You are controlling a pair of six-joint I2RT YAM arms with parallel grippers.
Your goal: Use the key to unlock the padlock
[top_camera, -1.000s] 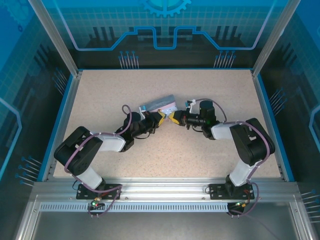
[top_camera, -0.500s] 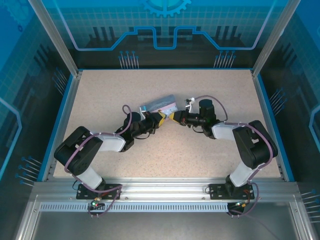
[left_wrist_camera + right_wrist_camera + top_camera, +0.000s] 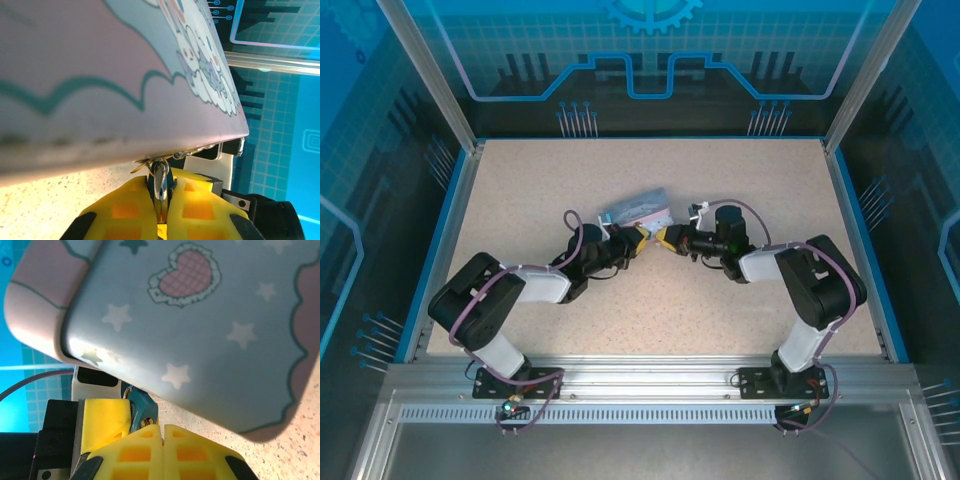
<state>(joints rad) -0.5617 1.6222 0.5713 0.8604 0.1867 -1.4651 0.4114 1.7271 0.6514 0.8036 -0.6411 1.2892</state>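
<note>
right wrist, sm blue padlock (image 3: pixel 141 409), by tin (image 3: pixel 200 315)

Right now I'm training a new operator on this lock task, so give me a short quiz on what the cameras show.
1. True or false: the left gripper is shut on the padlock.
2. Where does the printed tin lie in the top view?
A) clamped in the right gripper
B) just beyond the two meeting gripper tips
C) beside the left arm's base
3. Fill in: in its own wrist view, the right gripper has its yellow fingers pressed ____ (open or shut).

Key: 1 true; 2 B; 3 shut.
</note>
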